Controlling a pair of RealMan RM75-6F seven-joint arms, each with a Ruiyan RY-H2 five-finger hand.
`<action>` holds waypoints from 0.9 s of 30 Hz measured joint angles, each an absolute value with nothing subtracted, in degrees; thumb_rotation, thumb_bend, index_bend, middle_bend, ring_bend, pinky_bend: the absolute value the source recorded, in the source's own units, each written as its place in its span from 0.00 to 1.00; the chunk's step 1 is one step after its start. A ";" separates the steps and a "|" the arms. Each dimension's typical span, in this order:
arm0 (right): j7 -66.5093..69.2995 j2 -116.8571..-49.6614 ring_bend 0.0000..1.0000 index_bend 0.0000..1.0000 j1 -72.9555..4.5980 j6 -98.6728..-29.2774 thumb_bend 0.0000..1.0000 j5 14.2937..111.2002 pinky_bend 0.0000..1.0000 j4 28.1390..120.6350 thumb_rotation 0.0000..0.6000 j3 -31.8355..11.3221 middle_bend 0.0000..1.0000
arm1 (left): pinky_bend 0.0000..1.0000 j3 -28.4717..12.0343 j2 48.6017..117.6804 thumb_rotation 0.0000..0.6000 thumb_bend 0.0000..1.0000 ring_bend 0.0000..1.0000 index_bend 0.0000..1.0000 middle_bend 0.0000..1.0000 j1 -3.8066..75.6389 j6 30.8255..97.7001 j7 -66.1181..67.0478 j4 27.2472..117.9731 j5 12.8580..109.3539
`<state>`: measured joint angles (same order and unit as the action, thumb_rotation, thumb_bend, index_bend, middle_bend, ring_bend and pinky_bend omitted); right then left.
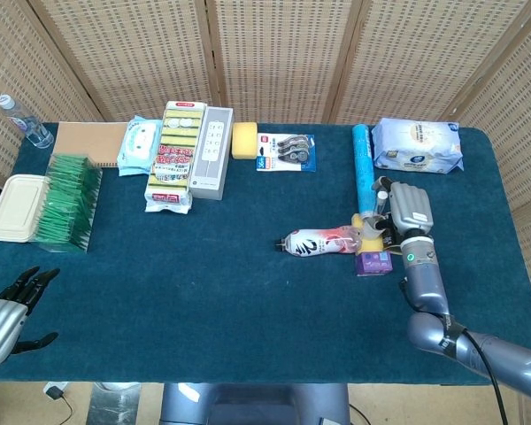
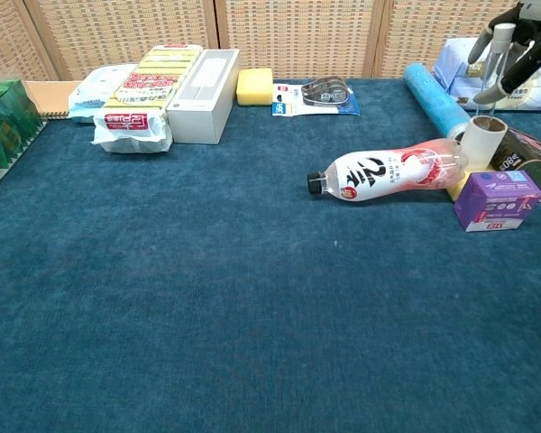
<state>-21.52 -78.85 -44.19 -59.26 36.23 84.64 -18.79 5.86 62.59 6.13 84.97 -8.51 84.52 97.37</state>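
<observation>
My right hand (image 1: 408,209) (image 2: 516,38) hovers at the right side of the table and loosens its fingers around a thin clear tube with a white cap (image 2: 496,47) (image 1: 382,188), at the top of an upright cream cylinder (image 2: 482,142). Beside the cylinder a clear bottle with a red and white label (image 1: 323,241) (image 2: 389,171) lies on its side, cap to the left. A small purple box (image 1: 373,263) (image 2: 496,200) sits just in front of the hand. My left hand (image 1: 4,312) hangs at the near left table edge, fingers apart and holding nothing.
A blue roll (image 1: 363,166) and a wipes pack (image 1: 418,146) lie behind the right hand. Along the far edge are a sponge pack (image 1: 175,155), white box (image 1: 211,150), yellow sponge (image 1: 244,140) and tape card (image 1: 286,150). Green packets (image 1: 66,202) and a lidded container (image 1: 16,206) sit left.
</observation>
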 measured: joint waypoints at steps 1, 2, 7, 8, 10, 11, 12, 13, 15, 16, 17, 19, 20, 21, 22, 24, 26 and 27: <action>-21.68 -78.72 0.33 0.30 -44.17 -59.27 0.23 36.23 0.36 84.73 1.00 -18.74 0.33 | 0.30 5.87 62.58 1.00 0.11 0.08 0.00 0.16 6.13 84.97 -8.51 84.53 97.39; -21.72 -78.59 0.32 0.30 -44.10 -59.36 0.23 36.26 0.36 84.88 1.00 -18.71 0.33 | 0.30 5.87 62.58 1.00 0.11 0.08 0.00 0.16 6.12 85.00 -8.52 84.54 97.41; -20.95 -78.03 0.32 0.30 -43.61 -59.42 0.23 36.99 0.36 85.28 1.00 -18.74 0.33 | 0.30 5.91 62.58 1.00 0.11 0.08 0.00 0.16 6.04 85.30 -8.64 84.45 97.61; -20.86 -77.79 0.32 0.30 -43.47 -59.49 0.23 37.22 0.36 85.48 1.00 -18.73 0.33 | 0.30 5.92 62.58 1.00 0.11 0.08 0.00 0.16 6.04 85.29 -8.66 84.44 97.63; -20.75 -77.39 0.32 0.30 -43.26 -59.72 0.23 37.61 0.35 85.91 1.00 -18.71 0.33 | 0.30 5.95 62.56 1.00 0.11 0.08 0.00 0.16 6.05 85.31 -8.70 84.43 97.70; -20.67 -77.07 0.32 0.30 -43.09 -59.93 0.23 37.88 0.35 86.28 1.00 -18.71 0.33 | 0.30 5.97 62.56 1.00 0.11 0.08 0.00 0.16 6.04 85.34 -8.74 84.42 97.74; -20.59 -76.80 0.31 0.30 -42.93 -60.13 0.23 38.12 0.35 86.63 1.00 -18.71 0.33 | 0.30 5.98 62.56 1.00 0.11 0.08 0.00 0.16 6.03 85.38 -8.78 84.40 97.78; -20.52 -76.46 0.31 0.30 -42.74 -60.41 0.23 38.43 0.35 87.06 1.00 -18.71 0.33 | 0.30 5.99 62.56 1.00 0.11 0.08 0.00 0.16 6.01 85.46 -8.83 84.37 97.83; -20.42 -75.58 0.31 0.30 -42.23 -61.35 0.23 39.43 0.34 88.11 1.00 -18.65 0.32 | 0.30 6.01 62.56 1.00 0.11 0.08 0.00 0.16 5.97 85.56 -8.87 84.33 97.88; -20.41 -75.24 0.30 0.30 -41.98 -61.84 0.23 39.93 0.34 88.52 1.00 -18.59 0.32 | 0.30 6.02 62.55 1.00 0.11 0.08 0.00 0.16 5.95 85.64 -8.89 84.32 97.94; -20.40 -74.68 0.30 0.30 -41.54 -62.71 0.23 40.83 0.34 89.21 1.00 -18.46 0.32 | 0.30 6.03 62.55 1.00 0.11 0.08 0.00 0.16 5.94 85.69 -8.89 84.31 97.99; -20.38 -74.07 0.30 0.30 -41.02 -63.63 0.23 41.79 0.33 90.02 1.00 -18.27 0.32 | 0.30 6.05 62.55 1.00 0.11 0.08 0.00 0.16 5.95 85.82 -8.85 84.35 98.20; -20.33 -73.50 0.30 0.30 -40.51 -64.38 0.23 42.63 0.33 90.82 1.00 -18.08 0.32 | 0.30 6.07 62.55 1.00 0.11 0.08 0.00 0.16 5.98 85.89 -8.76 84.40 98.41; -20.27 -72.99 0.29 0.30 -40.06 -64.94 0.23 43.32 0.33 91.55 1.00 -17.89 0.32 | 0.30 6.09 62.54 1.00 0.11 0.08 0.00 0.16 6.02 85.95 -8.63 84.46 98.65; -20.24 -72.40 0.29 0.30 -39.55 -65.53 0.23 44.03 0.33 92.32 1.00 -17.67 0.31 | 0.30 6.14 62.53 1.00 0.11 0.08 0.00 0.16 6.10 85.98 -8.42 84.56 98.96; -20.14 -70.90 0.29 0.30 -38.20 -67.02 0.23 45.70 0.33 94.25 1.00 -17.07 0.31 | 0.30 6.21 62.51 1.00 0.11 0.08 0.00 0.16 6.32 85.92 -8.15 84.72 99.39; -19.84 -69.51 0.29 0.29 -36.72 -68.38 0.23 47.49 0.32 95.99 1.00 -16.39 0.31 | 0.30 6.23 62.49 1.00 0.11 0.08 0.00 0.16 6.53 85.72 -7.90 84.88 99.52; -19.60 -69.03 0.29 0.29 -36.13 -68.87 0.23 48.27 0.32 96.57 1.00 -16.10 0.31 | 0.30 6.22 62.48 1.00 0.11 0.08 0.00 0.16 6.56 85.67 -7.84 84.93 99.50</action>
<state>-19.60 -69.03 -36.13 -68.87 48.27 96.57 -16.10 6.22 62.48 6.56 85.67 -7.84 84.93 99.50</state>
